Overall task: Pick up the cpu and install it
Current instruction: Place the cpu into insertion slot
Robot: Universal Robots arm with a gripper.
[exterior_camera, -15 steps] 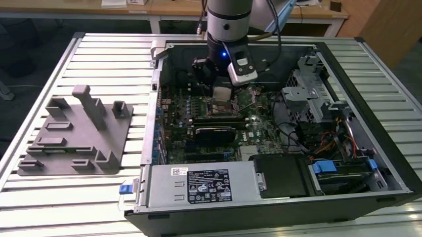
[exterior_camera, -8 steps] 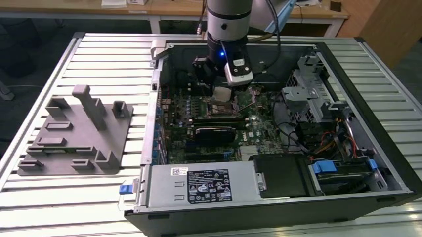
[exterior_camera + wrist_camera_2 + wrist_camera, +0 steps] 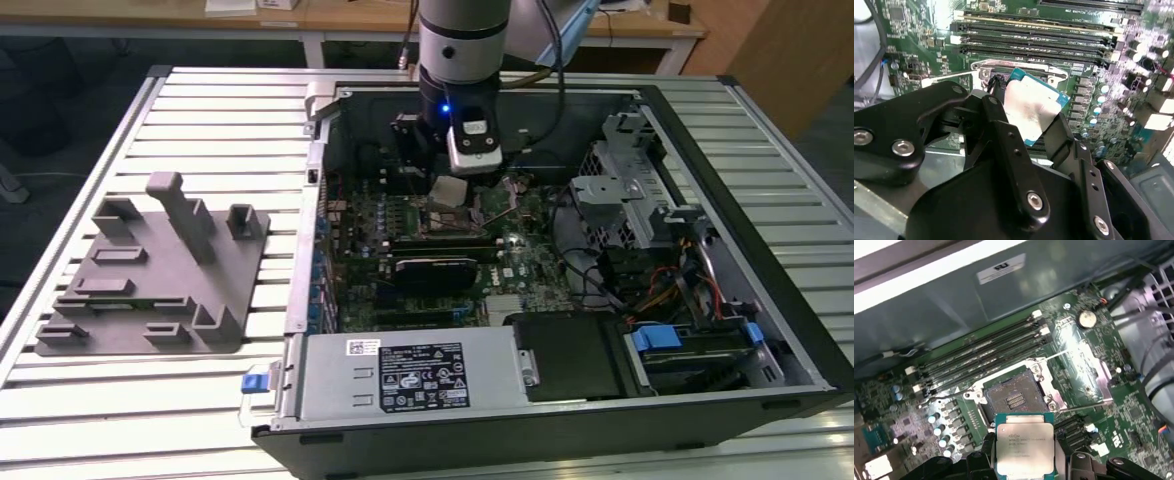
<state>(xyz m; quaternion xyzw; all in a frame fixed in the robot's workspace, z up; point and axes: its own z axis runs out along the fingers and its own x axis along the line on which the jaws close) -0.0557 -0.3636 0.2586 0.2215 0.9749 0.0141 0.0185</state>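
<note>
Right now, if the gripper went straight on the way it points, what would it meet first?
Probably the open socket on the motherboard: the gripper, shut on the chip, points down at it, though depth is unclear.

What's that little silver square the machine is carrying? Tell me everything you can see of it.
The cpu is a small flat square chip: a silvery-grey metal top plate with faint print, edged by a thin blue-green rim. The pincer is shut on it, black fingers pressing two opposite edges. It hangs over the green board, close to the open empty socket, not seated in it.
</note>
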